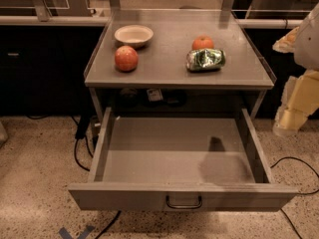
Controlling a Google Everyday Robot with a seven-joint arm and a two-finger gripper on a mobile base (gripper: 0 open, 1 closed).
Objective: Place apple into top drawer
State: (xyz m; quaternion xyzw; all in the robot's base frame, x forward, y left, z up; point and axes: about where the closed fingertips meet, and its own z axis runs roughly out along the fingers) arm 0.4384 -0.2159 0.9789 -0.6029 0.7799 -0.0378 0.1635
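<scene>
The red apple [126, 58] with pale patches sits on the grey table top [169, 68], at its left front, just in front of a white bowl [133, 35]. The top drawer [182, 197] is pulled fully out below the table top, and its inside shows nothing in it. Its dark loop handle [184, 203] is at the centre of the front panel. My gripper [291, 116] hangs at the right edge of the view, beside the drawer's right wall and well to the right of the apple. It holds nothing that I can see.
A smaller orange fruit [203, 43] and a crumpled green shiny bag [205, 59] lie on the right half of the table top. Black cables [79, 153] run over the speckled floor on both sides of the drawer. A railing runs behind the table.
</scene>
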